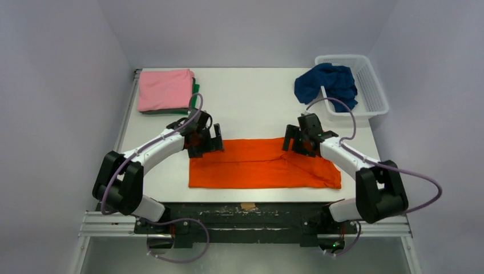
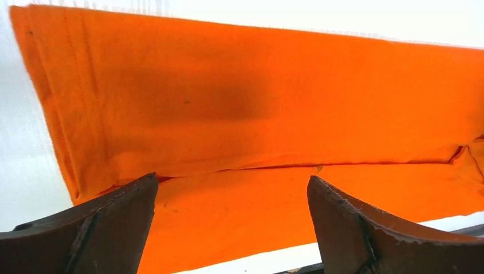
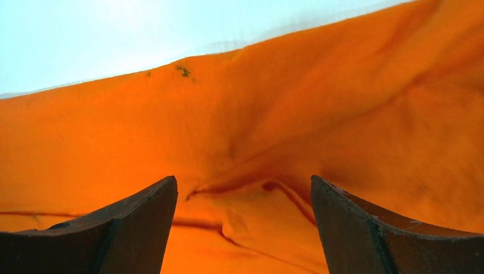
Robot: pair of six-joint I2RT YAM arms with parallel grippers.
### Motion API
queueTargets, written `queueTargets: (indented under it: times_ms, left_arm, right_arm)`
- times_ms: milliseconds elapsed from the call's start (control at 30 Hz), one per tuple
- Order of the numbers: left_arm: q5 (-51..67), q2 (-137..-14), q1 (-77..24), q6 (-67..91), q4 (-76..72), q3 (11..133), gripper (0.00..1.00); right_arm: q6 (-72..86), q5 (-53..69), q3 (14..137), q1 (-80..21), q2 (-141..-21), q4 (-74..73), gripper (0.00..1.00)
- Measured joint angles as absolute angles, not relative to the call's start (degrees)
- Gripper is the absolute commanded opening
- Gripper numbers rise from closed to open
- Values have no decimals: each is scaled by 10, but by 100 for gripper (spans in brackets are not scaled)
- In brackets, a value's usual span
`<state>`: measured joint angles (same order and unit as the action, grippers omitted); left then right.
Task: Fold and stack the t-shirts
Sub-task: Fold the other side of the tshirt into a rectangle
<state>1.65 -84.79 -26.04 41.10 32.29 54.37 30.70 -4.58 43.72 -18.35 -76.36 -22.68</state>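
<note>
An orange t-shirt (image 1: 262, 165) lies flat in a long folded band across the middle of the table. My left gripper (image 1: 210, 141) hovers over its far left corner, open, with only cloth below. In the left wrist view the orange t-shirt (image 2: 240, 108) fills the frame and a fold edge runs across it, between the dark fingers (image 2: 108, 228). My right gripper (image 1: 298, 142) stands open over the far right part, above a rumpled fold (image 3: 251, 194). A pink t-shirt (image 1: 165, 89) lies folded on a dark green one (image 1: 196, 87) at the far left. A navy blue t-shirt (image 1: 326, 84) hangs over the basket.
A white mesh basket (image 1: 371, 85) stands at the far right corner of the table (image 1: 251, 97). The table's near edge runs along a black rail (image 1: 245, 214) between the arm bases. Purple cables loop from both arms.
</note>
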Motion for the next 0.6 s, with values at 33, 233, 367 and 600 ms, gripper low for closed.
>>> queueTargets:
  times_ms: [33,233,367,600]
  left_arm:
    - [21,-849,-260,411,319,540,100]
    - [27,-847,-260,411,303,525,100]
    - [25,-847,-260,411,298,525,100]
    - [12,-846,-260,409,297,525,100]
  right_arm:
    - [303,-37,442,-183,-789,-215,84]
    - [287,-13,443,-183,-840,-186,79]
    - [284,28,413,-187,-795,-176,78]
    - [287,100,319,-222,-603,-238,78]
